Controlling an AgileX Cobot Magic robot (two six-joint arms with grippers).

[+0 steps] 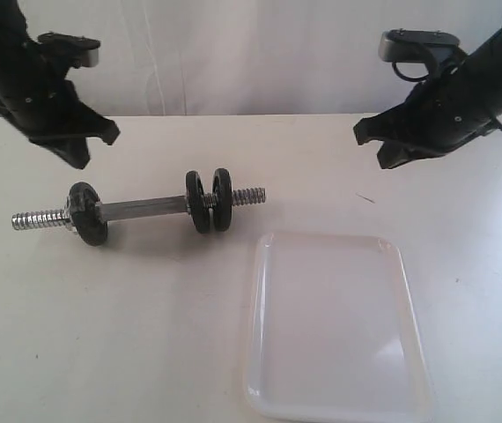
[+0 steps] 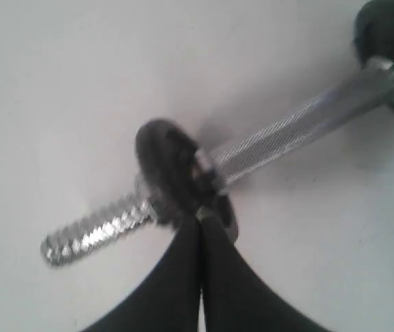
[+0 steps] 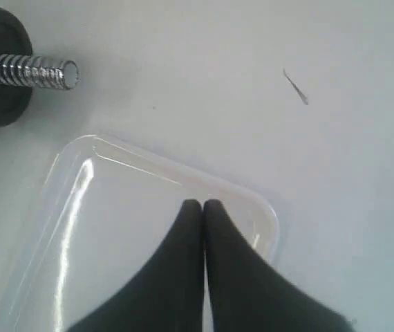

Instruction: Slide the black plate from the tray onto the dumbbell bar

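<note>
Nearest lies the glossy white rectangular plastic tray (image 1: 264, 370), on the pale table (image 1: 145, 335). Beyond it, the short chrome dumbbell bar (image 1: 141, 209) carries a pair of round black metal plates (image 1: 200, 203) by its right threads and a third black plate (image 1: 86, 214) near the left. Farther back, the left gripper (image 1: 77, 154) and the right gripper (image 1: 385, 159) hover, jaws pressed together, holding nothing.

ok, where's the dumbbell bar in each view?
Exterior: dumbbell bar lies left of centre, up-left of the tray.
Left wrist: it runs diagonally, just beyond the left gripper.
Right wrist: only one threaded end, at the edge, beyond the tray.
Shared landmark: black plates beside that threaded end.
</note>
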